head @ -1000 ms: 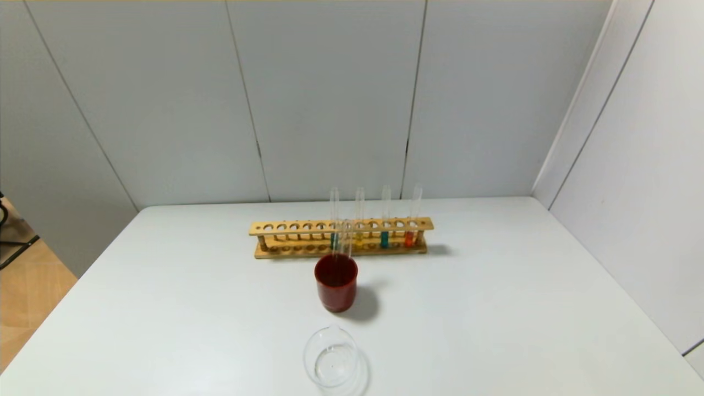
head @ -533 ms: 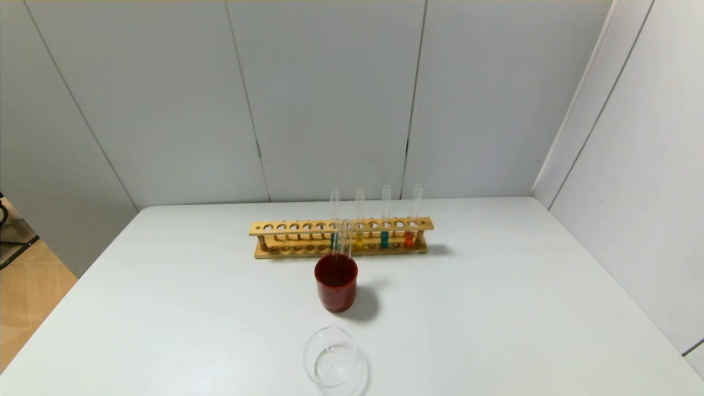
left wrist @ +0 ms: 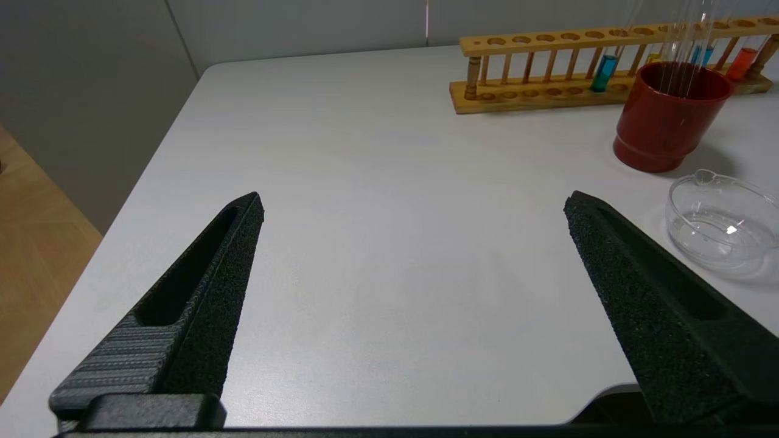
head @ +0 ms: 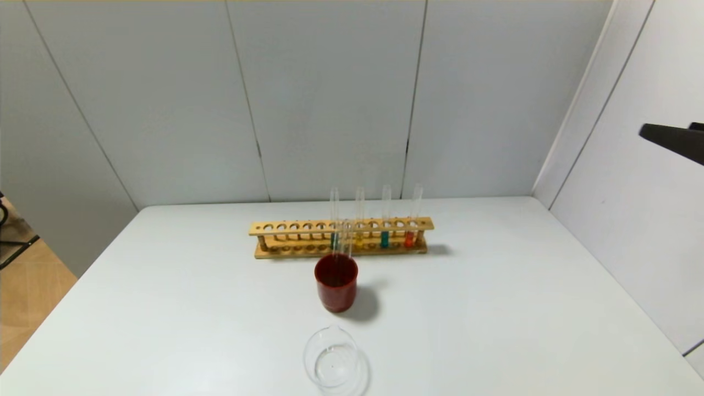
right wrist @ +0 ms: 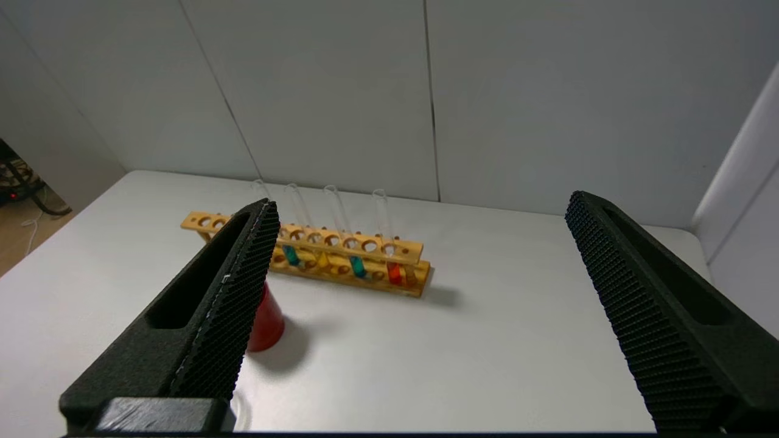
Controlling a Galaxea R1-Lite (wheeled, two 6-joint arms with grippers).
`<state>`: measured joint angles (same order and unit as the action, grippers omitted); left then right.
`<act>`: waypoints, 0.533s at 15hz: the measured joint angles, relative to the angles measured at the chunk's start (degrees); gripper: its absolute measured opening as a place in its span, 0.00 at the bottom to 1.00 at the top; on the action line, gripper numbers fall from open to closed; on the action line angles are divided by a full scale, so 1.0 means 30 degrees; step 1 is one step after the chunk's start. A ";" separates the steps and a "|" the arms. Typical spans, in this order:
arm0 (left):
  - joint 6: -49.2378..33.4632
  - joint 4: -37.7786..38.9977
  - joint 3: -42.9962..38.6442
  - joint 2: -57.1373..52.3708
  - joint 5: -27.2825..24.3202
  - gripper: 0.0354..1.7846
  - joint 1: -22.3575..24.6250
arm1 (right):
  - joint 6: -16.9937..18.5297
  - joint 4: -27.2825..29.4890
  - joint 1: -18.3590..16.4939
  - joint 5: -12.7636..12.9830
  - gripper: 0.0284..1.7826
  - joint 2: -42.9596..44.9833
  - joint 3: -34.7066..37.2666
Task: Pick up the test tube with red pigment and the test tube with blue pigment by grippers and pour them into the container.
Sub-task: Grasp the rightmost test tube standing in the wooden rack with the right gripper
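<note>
The right end effector (right wrist: 420, 207) hangs high over the right side of the table (head: 495, 308), released, fingers spread wide and aimed nearly level toward the wooden rack (head: 341, 237); from the head camera only a dark tip of it pokes in at the right edge. The left end effector (left wrist: 414, 204) sits low near the table's left front corner, also released and holding nothing. The test tube with red pigment (head: 410, 237) stands upright at the rack's right end, the test tube with blue pigment (head: 384, 238) just beside it. The container (head: 331, 360) rests near the front edge, its whole rim in view, the red cup (head: 336, 282) between it and the rack.
</note>
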<state>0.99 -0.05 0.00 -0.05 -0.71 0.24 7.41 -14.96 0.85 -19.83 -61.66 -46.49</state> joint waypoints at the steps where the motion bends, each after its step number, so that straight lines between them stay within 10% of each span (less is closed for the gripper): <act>1: 0.0008 0.0000 0.0000 0.0000 0.0000 0.98 0.0000 | 0.0065 -0.1296 0.0000 -0.0093 0.96 -0.1406 -0.0122; 8: 0.0000 0.0008 0.0000 0.0000 0.0000 0.98 0.0000 | 0.0163 -0.7847 0.0780 -0.0203 0.96 -0.9102 -0.0545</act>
<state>0.99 -0.02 0.00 -0.05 -0.71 0.24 7.90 -38.50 3.19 -20.44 -88.97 -48.13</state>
